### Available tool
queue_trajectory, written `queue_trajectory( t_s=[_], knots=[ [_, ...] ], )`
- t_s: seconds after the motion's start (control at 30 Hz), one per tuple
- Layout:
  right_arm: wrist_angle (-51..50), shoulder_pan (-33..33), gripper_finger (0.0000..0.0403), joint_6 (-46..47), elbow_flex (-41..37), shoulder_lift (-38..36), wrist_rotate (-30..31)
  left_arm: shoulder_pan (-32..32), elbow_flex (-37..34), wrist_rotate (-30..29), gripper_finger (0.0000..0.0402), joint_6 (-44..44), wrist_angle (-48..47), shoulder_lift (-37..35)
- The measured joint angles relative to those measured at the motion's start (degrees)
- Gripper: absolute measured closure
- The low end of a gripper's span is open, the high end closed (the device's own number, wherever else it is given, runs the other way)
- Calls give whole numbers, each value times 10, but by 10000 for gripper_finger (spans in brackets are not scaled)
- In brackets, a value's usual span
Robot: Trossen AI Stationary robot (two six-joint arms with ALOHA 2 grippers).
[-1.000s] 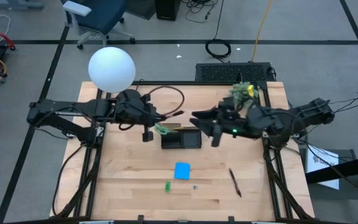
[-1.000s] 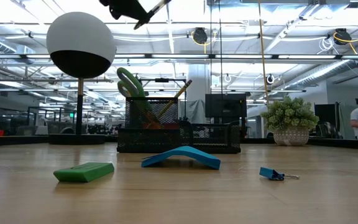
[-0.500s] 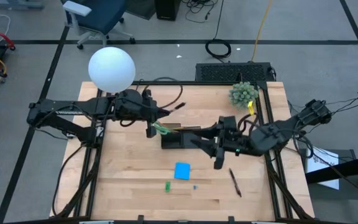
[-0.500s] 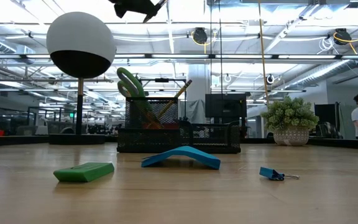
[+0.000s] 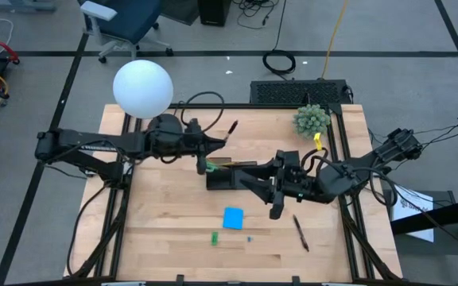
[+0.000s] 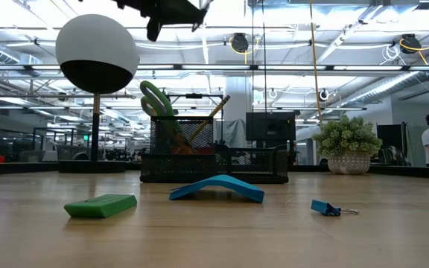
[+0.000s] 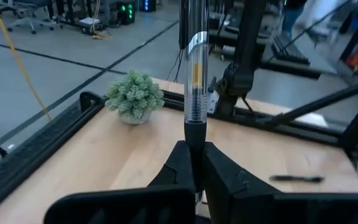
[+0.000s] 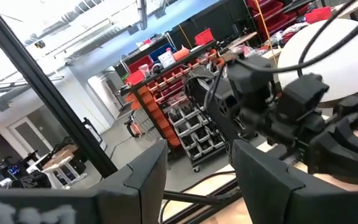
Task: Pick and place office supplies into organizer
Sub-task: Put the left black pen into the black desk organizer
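Note:
My left gripper (image 5: 207,145) hangs above the table's far left part, just left of the organizer (image 5: 230,175), shut on a black pen with a clear barrel (image 5: 227,131). In the low view the left gripper (image 6: 171,9) is high above the mesh organizer (image 6: 214,155), where green-handled scissors (image 6: 155,100) and a pencil stand. My right gripper (image 5: 258,191) is open over the organizer's right end. On the wood lie the blue note pad (image 5: 234,218), a green piece (image 5: 214,237), a tiny blue clip (image 6: 326,208) and a second black pen (image 5: 300,233). My left gripper pinches the pen between its two fingers (image 7: 182,171) at the black grip section (image 7: 194,134), near one end. The barrel sticks out at a steep angle to the fingers. The pen is lifted clear of the table and points toward the table's right and far side.
A white ball lamp (image 5: 142,87) stands at the far left corner and a fuzzy green plant (image 5: 311,119) at the far right. A black cable loops behind the left gripper. Bare wood lies along the near edge around the note pad.
My left gripper has shifted a little toward the table's right and turned, so the pen's free end has swung toward the far edge. My right arm has swung toward the near edge, uncovering the plant, and its gripper now sits by the organizer's right end.

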Motion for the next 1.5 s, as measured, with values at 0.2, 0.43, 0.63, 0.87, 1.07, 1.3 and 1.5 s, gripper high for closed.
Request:
queue_trajectory(
  t_s=[0.2, 0.43, 0.63, 0.87, 1.07, 1.3, 1.5],
  knots=[
    [5, 0, 232, 3, 0, 0, -1, 0, -70, -1, 401, -21, 113, 0],
    [5, -3, 232, 11, 0, 0, -1, -7, -174, -17, 401, -56, 237, 0],
    [4, -5, 232, 28, 0, 0, -1, -7, -258, -41, 401, -81, 338, 0],
    [4, -5, 232, 31, 0, 0, 0, 5, -286, -49, 401, -76, 359, 3],
    [4, -9, 232, 36, 0, 0, 0, 6, -286, -47, 401, -87, 394, 45],
    [4, -13, 232, 44, 0, 0, -1, 6, -286, -44, 401, -108, 499, 121],
    [4, -13, 232, 44, 0, 0, -1, 6, -285, -16, 401, -115, 521, 161]
  ],
)
